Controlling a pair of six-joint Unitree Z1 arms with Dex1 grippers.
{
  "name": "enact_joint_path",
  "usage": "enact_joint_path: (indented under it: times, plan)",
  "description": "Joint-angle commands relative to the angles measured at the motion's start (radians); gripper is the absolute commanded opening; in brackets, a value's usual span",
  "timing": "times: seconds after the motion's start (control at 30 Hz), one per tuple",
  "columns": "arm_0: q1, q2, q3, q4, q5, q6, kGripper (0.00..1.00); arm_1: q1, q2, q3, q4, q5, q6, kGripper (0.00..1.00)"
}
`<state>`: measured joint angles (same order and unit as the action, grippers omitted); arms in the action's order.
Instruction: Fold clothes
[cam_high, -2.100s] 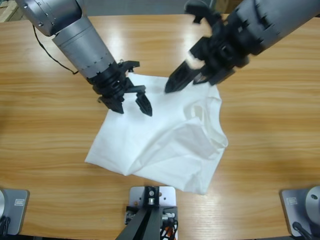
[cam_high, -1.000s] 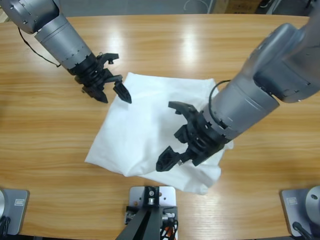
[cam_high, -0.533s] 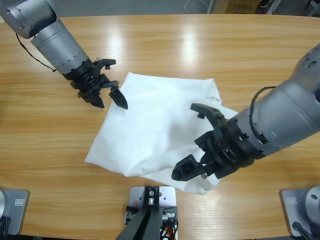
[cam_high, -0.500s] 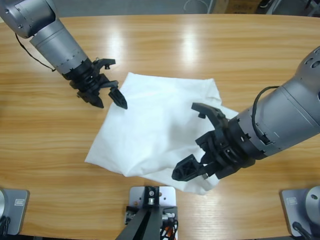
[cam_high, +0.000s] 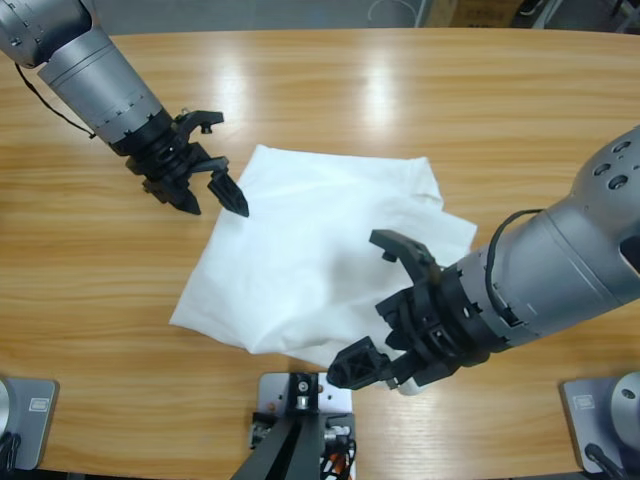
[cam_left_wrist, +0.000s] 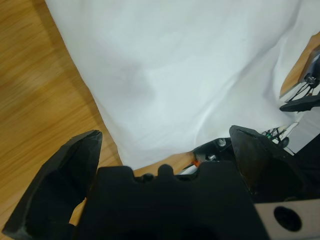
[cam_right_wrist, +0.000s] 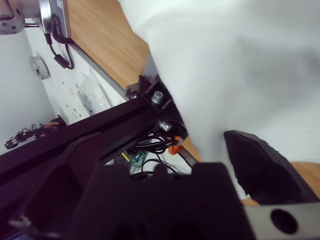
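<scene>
Folding: both end effectors open, empty

Plain white cotton T-shirt (cam_high: 320, 260) at 11 o'clock from nearer right end effector (cam_high: 385, 310) (left end effector (cam_high: 205, 190) at the far corner).

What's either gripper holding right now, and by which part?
Nothing. The left gripper hangs open at the T-shirt's upper-left edge; the right gripper is open over its near edge, no cloth between the jaws.

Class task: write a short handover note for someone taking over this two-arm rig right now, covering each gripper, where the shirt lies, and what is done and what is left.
Left gripper: open, empty, at the upper left edge of the plain white cotton T-shirt.
Right gripper: open, empty, over the shirt's near edge.
Shirt: lies rumpled on the long wooden table, held by neither gripper.
Done: no neat fold shows.
Left: grasp the edges and fold.
</scene>
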<state>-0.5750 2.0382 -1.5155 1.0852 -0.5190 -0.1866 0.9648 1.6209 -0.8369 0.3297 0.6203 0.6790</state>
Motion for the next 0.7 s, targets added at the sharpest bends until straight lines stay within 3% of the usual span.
enact_joint_path:
  times: [0.03, 0.3, 0.53, 0.7]
  plan:
    - [0.004, -0.001, 0.031, 0.015, 0.005, 0.006, 0.996, 0.031, 0.009, 0.084, -0.040, -0.004, 0.053, 0.982]
    - [0.004, 0.003, 0.029, 0.021, 0.005, 0.007, 0.996, 0.013, -0.130, 0.110, 0.001, -0.116, 0.100, 0.982]
    - [0.004, 0.003, 0.009, 0.040, 0.002, 0.009, 0.996, -0.334, -0.197, 0.082, 0.065, -0.117, -0.105, 0.982]
    - [0.004, 0.002, -0.011, 0.074, 0.004, 0.011, 0.996, -0.475, -0.045, -0.014, 0.102, -0.130, -0.269, 0.982]
